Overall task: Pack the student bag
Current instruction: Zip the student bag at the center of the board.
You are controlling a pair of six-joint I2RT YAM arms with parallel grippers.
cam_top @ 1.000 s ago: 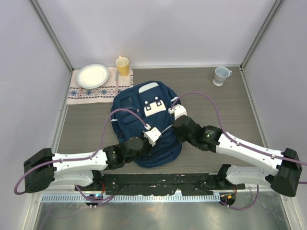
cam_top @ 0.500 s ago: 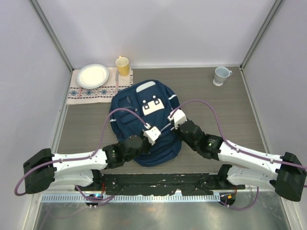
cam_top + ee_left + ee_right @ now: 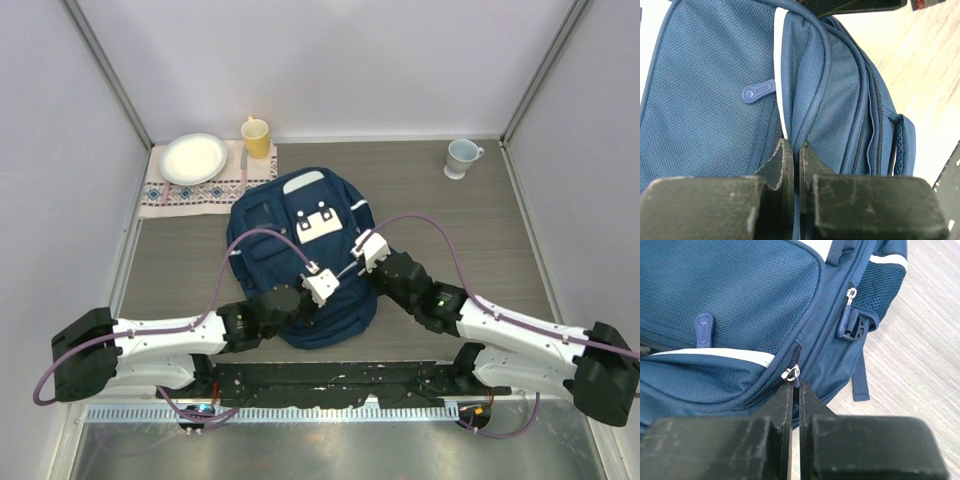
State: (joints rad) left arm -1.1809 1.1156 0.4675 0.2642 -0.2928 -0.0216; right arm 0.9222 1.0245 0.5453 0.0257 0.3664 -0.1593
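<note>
Since a second ago we have pulled our right gripper (image 3: pixel 795 386) nearer, closed seemingly on the zipper pull (image 3: pixel 791 373) at its tips; left gripper (image 3: pixel 793 149) pinches the bag (image 3: pixel 285 215).

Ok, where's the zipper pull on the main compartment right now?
In the right wrist view, the silver zipper pull is pinched at the tips of the right tool. It is on the student bag, just past the end of the white stripe.

Student bag (image 3: pixel 265 235): navy blue, white stripes, white front patch
Plate (image 3: pixel 193 158): white
Cup (image 3: pixel 256 137): yellow
Mug (image 3: pixel 461 157): pale blue-white
Placemat (image 3: pixel 170 195): white, blue-and-red patterned bands
Table (image 3: pixel 480 230): grey wood grain
Cables (image 3: pixel 262 231): purple
</note>
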